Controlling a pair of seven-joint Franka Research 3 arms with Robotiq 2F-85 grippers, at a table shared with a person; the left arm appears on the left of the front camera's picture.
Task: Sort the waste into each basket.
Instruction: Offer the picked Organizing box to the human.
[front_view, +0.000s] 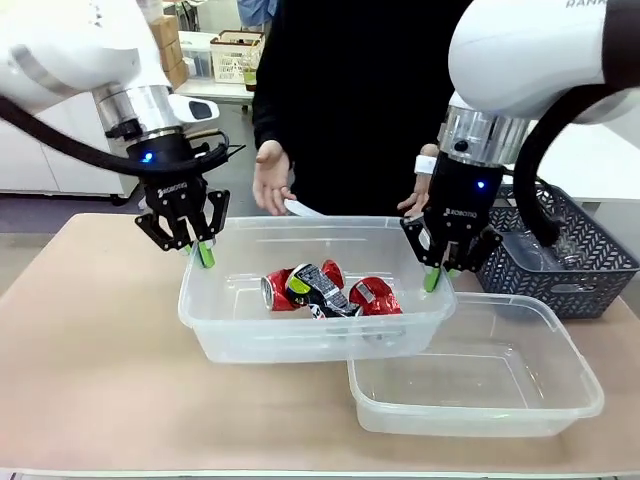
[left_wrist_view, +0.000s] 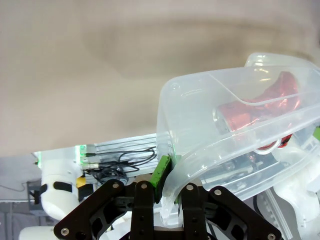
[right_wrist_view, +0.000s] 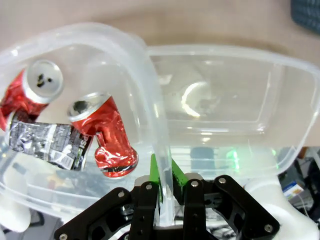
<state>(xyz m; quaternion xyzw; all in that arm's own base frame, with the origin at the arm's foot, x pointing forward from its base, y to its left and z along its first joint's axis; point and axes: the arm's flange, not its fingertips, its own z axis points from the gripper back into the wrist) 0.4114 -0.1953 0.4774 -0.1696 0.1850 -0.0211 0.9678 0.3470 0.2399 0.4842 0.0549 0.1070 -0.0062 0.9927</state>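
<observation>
I see the left gripper (front_view: 198, 247) and right gripper (front_view: 436, 272) each clenched on the rim of the can tub (front_view: 225, 330), which overlaps the empty tub (front_view: 560, 400); crushed cans (front_view: 325, 290) lie inside.

Bright, even indoor light; soft shadows, glare on clear tub (right_wrist_view: 225, 100) plastic, wide-angle wrist-view distortion.

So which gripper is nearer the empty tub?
The right. The right gripper clamps the right wall of the tub of cans, directly above the empty tub that sits lower right. The left gripper clamps the opposite wall, farther off.
</observation>
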